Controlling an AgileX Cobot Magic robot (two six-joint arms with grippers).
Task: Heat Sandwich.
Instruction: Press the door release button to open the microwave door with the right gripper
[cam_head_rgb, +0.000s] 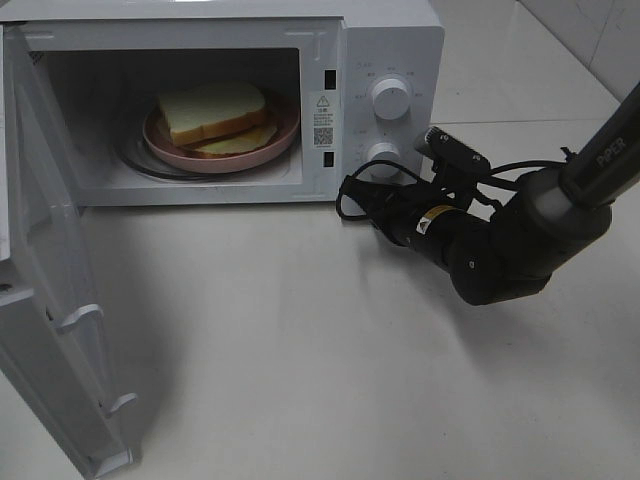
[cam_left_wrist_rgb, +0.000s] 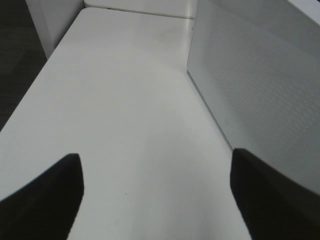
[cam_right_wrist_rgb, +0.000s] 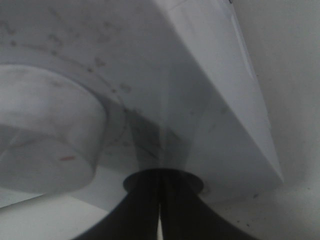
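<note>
The white-bread sandwich (cam_head_rgb: 215, 112) with yellow filling lies on a round pink plate (cam_head_rgb: 228, 157) inside the white microwave oven (cam_head_rgb: 392, 40); loading seems done. Its door (cam_head_rgb: 50, 330) stands wide open, not yet closed. The right gripper (cam_right_wrist_rgb: 160, 185), pinched together, empty, is near the lower dial (cam_head_rgb: 383, 155). The left gripper (cam_left_wrist_rgb: 155, 195), spread, empty, is beside the door over the free white table (cam_head_rgb: 300, 340).

You see your left gripper (cam_left_wrist_rgb: 155, 156) with its two dark fingers (cam_left_wrist_rgb: 45, 200) spread wide, only the bare white table (cam_left_wrist_rgb: 125, 100) between them. The finely dotted white microwave door (cam_left_wrist_rgb: 250, 90) stands upright along one table edge. Dark floor (cam_left_wrist_rgb: 20, 60) lies past the opposite edge.
</note>
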